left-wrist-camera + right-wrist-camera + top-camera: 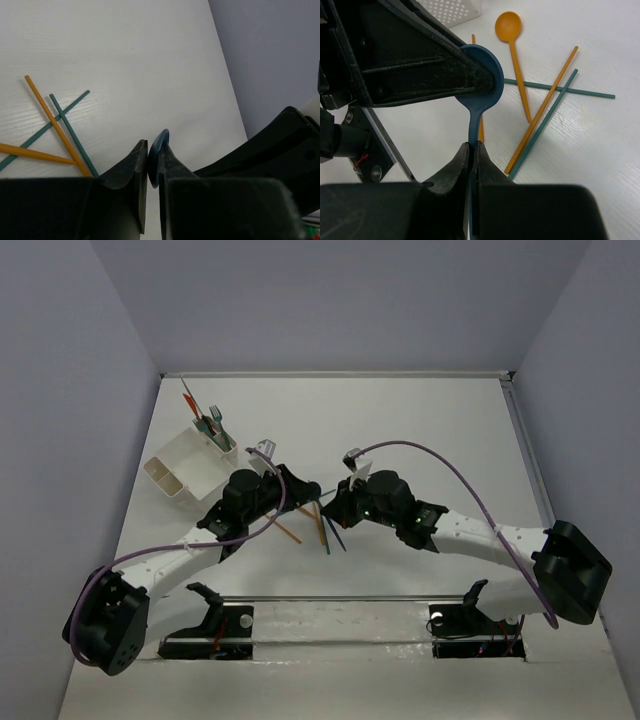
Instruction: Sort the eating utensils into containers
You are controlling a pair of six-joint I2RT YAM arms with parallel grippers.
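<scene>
From above, the organiser [178, 468] sits at 10 o'clock of the table [420, 430]. Teal forks [214, 422] and a reddish stick [188, 398] stand in its far compartment. The left claw [300, 492] and right claw [336, 502] meet tip to tip near the middle. From here I cannot tell how their jaws stand. Loose sticks [322, 528] lie fanned on the table just at 6 o'clock of that meeting point.

In the left wrist view, the left claw [153, 150] is clenched on the bowl of the blue spoon [161, 140], which pokes up edge-on between the fingertips. At 9 o'clock, two orange sticks [50, 116] and two teal sticks [76, 101] lie crossed on the table. The right arm [280, 145] fills the 3 o'clock side.

In the right wrist view, the right claw [471, 148] is pinched tight on the blue spoon [484, 62] by its handle. The bowl is at 12 o'clock of the fingers, gripped there by the left claw [487, 82], which comes in from 10 o'clock. So the spoon is held by both claws, off the table. An orange spoon [508, 26] lies at 1 o'clock, bowl toward the organiser [452, 9] at the top edge. At 3 o'clock an orange stick [545, 102] and a teal one lie side by side, both crossing a second teal stick.
</scene>
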